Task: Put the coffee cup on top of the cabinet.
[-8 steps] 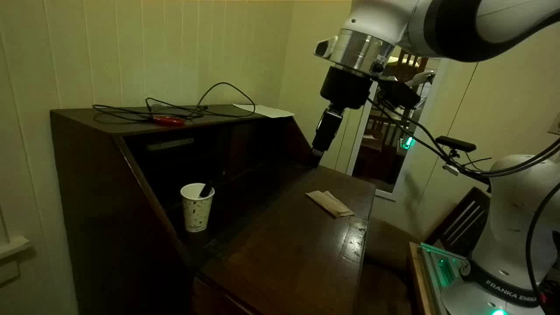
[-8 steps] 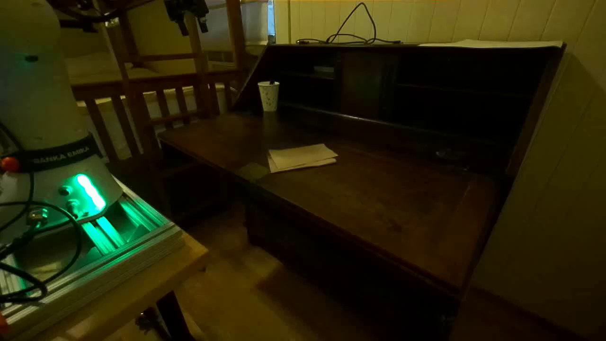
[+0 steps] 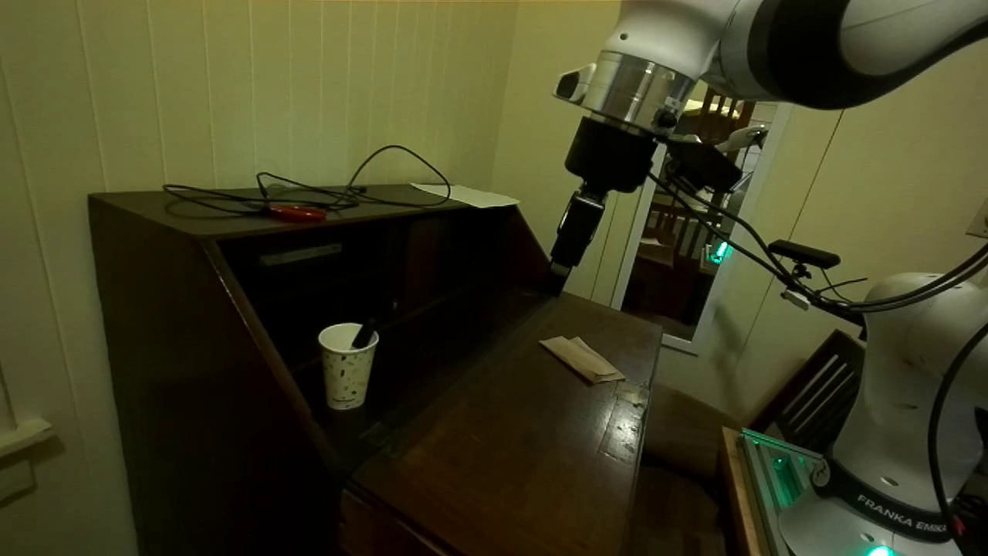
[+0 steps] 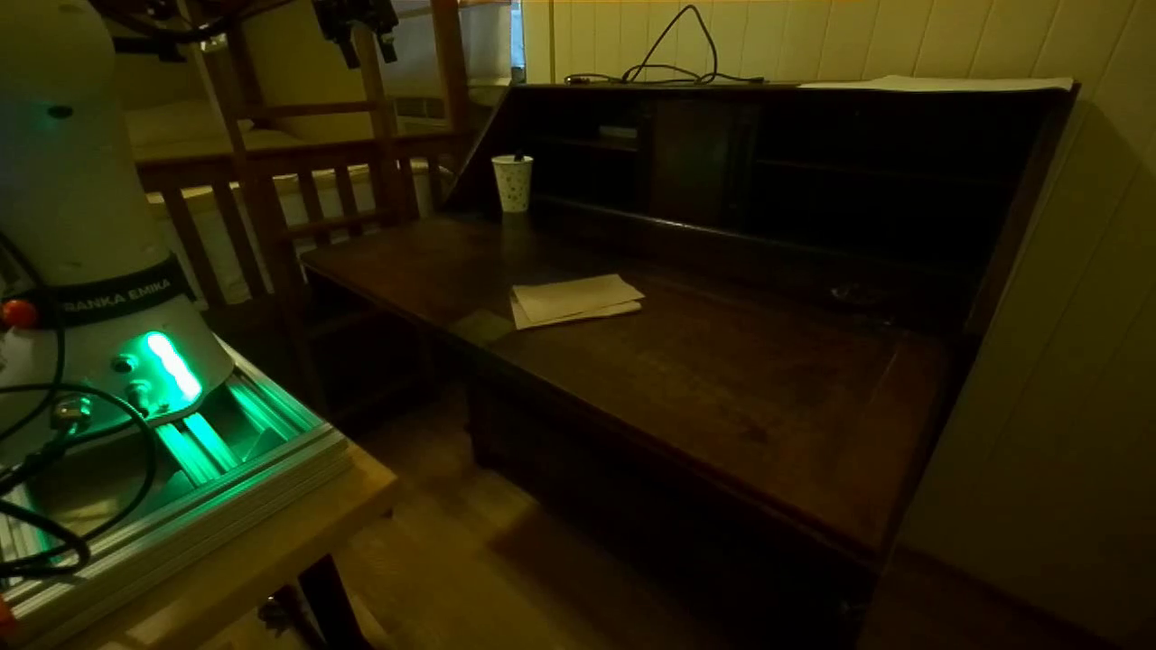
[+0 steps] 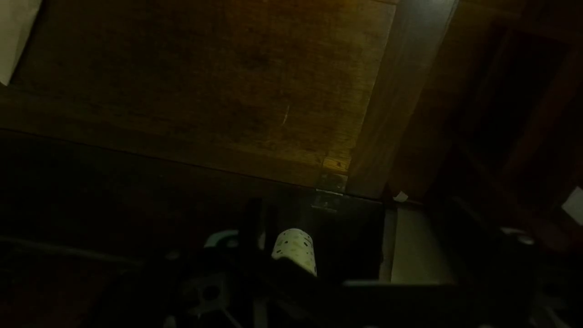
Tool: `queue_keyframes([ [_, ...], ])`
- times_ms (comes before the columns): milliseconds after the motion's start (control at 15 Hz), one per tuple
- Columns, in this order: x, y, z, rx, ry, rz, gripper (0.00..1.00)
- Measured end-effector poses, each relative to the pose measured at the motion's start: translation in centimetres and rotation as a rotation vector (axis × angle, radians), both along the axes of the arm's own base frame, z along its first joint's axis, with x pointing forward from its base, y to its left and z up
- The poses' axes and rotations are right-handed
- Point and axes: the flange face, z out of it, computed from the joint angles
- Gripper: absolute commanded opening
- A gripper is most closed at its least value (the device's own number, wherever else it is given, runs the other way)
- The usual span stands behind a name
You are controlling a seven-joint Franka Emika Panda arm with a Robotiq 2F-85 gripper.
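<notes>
The cup [image 3: 347, 371] stands upright inside the dark cabinet [image 3: 162, 363]. The claw [image 4: 370, 60] hangs well apart from it — fingers spread wide.

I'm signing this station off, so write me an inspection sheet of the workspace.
Surface: lowered front panel, dark wood.
Job's things: coffee cup upright inside the cabinet, not yet on top; dark stirrer in it.
Clutter: brownish paper on the panel; white sheet and red item on the cabinet's top.
Tool: open, aloft, holding nothing.
Cables: black cable looped on the cabinet's top; more along the arm.
Surroundings: pale paneled walls, slatted wooden furniture; dim light.
</notes>
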Motion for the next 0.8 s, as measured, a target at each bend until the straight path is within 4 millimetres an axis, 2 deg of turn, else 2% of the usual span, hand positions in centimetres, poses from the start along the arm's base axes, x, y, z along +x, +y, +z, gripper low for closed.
queue_keyframes([
  [667, 0.0, 0.0, 0.0, 0.0, 0.0, 0.0, 1.0],
  [800, 0.0, 0.06, -0.07, 0.009, -0.004, -0.067, 1.0],
])
